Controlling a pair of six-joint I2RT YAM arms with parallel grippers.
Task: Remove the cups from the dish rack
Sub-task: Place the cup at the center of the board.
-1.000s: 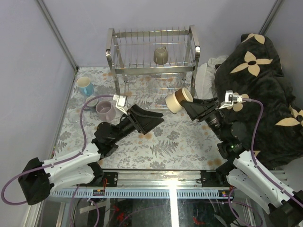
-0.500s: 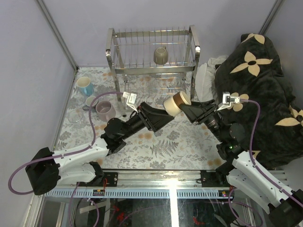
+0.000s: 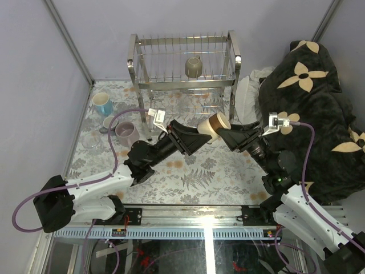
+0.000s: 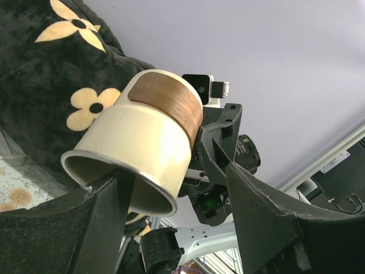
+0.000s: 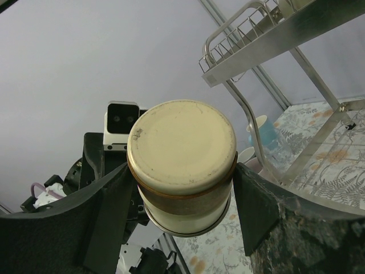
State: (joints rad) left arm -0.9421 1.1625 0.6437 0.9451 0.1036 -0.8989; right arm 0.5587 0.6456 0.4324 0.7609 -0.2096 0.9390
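Cup was cream with a brown band, mug at upper centre olive-grey, blanket on the right black with cream flowers, tabletop leaf-patterned.

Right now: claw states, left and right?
Left claw: open, fingers either side of the brown-and-cream cup's wall at its mouth end, not clamped.
Right claw: closed on that cup, gripping near its base.

Robot lab test cell: plain partition walls, aluminium rail at table edge (purple cables trailing).
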